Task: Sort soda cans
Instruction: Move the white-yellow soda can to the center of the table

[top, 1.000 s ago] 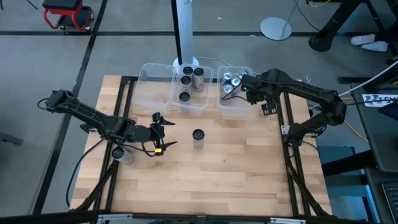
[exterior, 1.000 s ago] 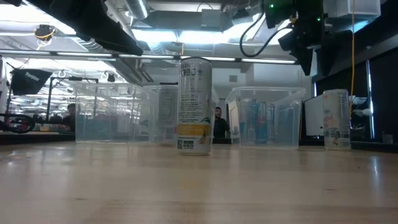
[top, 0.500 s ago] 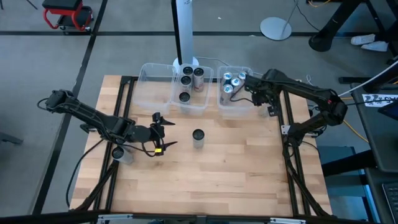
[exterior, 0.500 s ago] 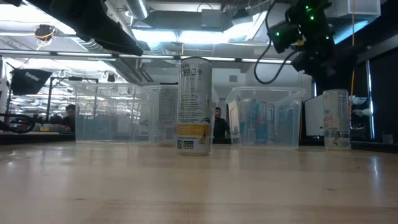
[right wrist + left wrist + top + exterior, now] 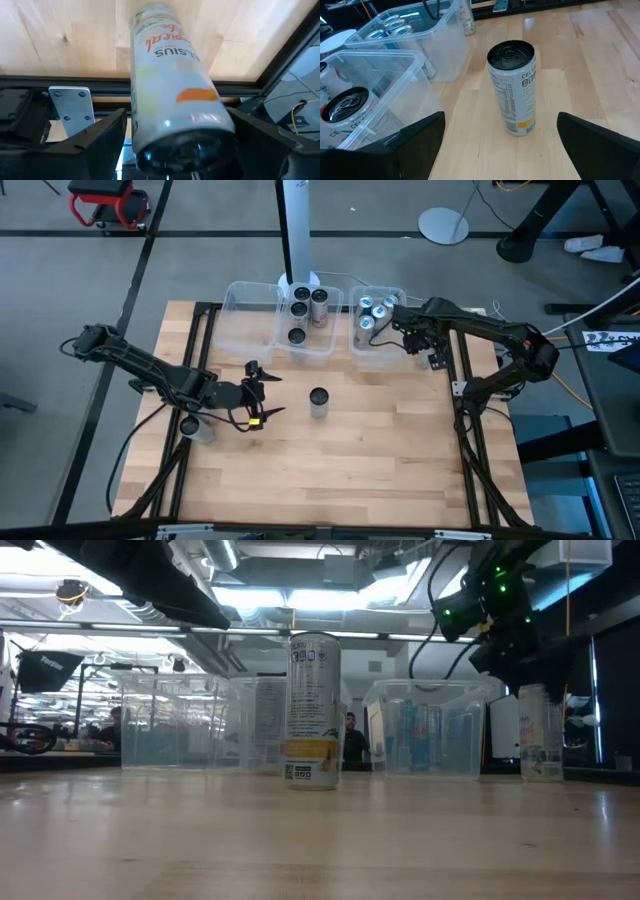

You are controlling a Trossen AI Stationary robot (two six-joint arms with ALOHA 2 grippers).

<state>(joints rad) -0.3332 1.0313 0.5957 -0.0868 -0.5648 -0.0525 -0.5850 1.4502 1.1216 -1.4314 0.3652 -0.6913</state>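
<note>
Silver-grey metal soda can with a dark top (image 5: 319, 401) stands upright mid-table on the pale wooden tabletop (image 5: 340, 470), just ahead of the left gripper (image 5: 262, 393), fingers spread wide. Right gripper (image 5: 436, 357), fingers also spread, hangs over a white orange-lettered can (image 5: 172, 95) by the clear plastic bin (image 5: 377, 350).
</note>
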